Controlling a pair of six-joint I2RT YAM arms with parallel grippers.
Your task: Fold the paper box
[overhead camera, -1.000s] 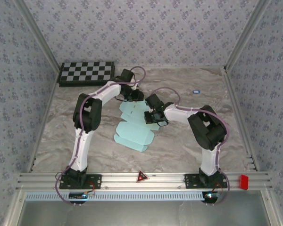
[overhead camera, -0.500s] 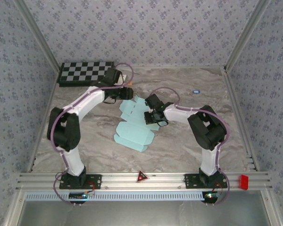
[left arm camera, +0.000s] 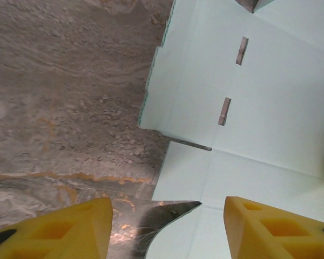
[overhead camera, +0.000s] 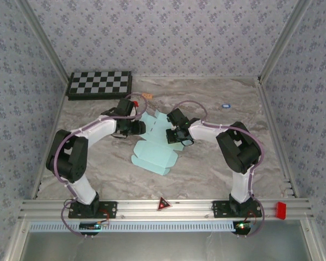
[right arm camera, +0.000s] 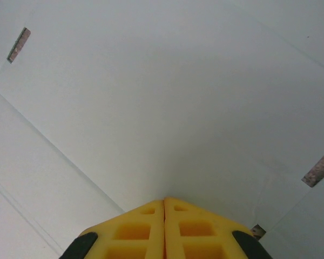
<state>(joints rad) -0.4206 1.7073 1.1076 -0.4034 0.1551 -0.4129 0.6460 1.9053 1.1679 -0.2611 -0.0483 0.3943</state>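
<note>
The paper box (overhead camera: 154, 154) lies as a flat pale aqua die-cut sheet in the middle of the table. My left gripper (overhead camera: 138, 128) is at the sheet's left edge. In the left wrist view its yellow fingers (left arm camera: 62, 232) stand open (left arm camera: 167, 229), straddling a notch where two flaps of the paper box (left arm camera: 248, 108) meet; nothing is held. My right gripper (overhead camera: 177, 135) is over the sheet's upper right part. In the right wrist view it is shut (right arm camera: 164, 202), its joined tips down against the paper box (right arm camera: 167, 102).
A black-and-white checkerboard (overhead camera: 100, 84) lies at the back left. A small blue object (overhead camera: 225, 106) sits at the back right, and a small orange scrap (overhead camera: 146, 96) behind the left arm. Patterned walls enclose the marble table (overhead camera: 206, 168). A red triangle (overhead camera: 163, 204) marks the front rail.
My left arm has swung from beside the checkerboard toward the front rail and slightly up to the sheet's left edge, and its jaws have opened wider. My right gripper has stayed on the sheet.
</note>
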